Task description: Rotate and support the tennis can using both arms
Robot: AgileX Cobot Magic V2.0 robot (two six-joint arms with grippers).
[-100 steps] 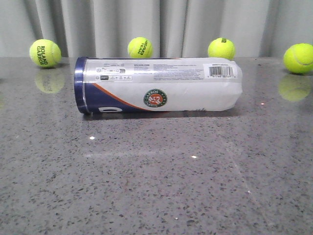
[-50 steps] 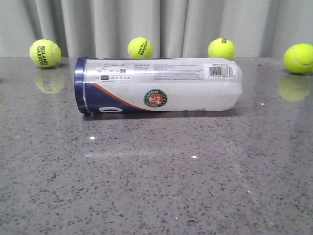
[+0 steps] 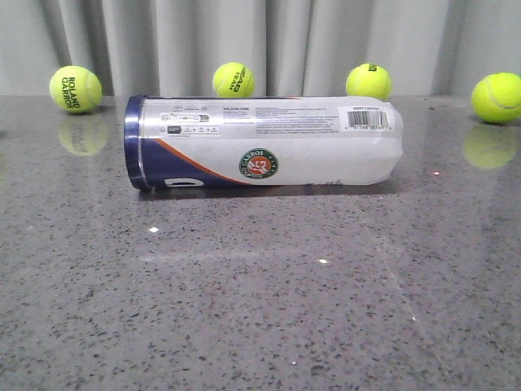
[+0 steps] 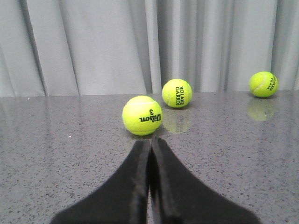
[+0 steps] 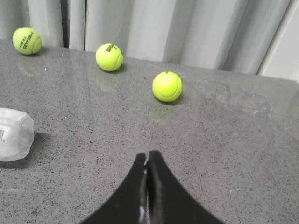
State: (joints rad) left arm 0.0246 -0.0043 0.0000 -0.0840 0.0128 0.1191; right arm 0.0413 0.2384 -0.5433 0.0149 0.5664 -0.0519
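Observation:
The tennis can point(image 3: 260, 143) lies on its side across the table's back half, navy end band to the left, emblem facing the camera, barcode near its right end. No arm shows in the front view. My left gripper point(image 4: 150, 142) is shut with nothing held, just short of a Wilson ball point(image 4: 142, 115); the can is out of that view. My right gripper point(image 5: 147, 156) is shut and empty over bare table. In the right wrist view the can's white end point(image 5: 14, 134) pokes in at the edge, well apart from the gripper.
Several yellow tennis balls stand along the curtain at the back, among them one at far left point(image 3: 75, 89), one at mid-back point(image 3: 234, 79) and one at far right point(image 3: 496, 97). The speckled grey table point(image 3: 260, 309) stretches in front of the can.

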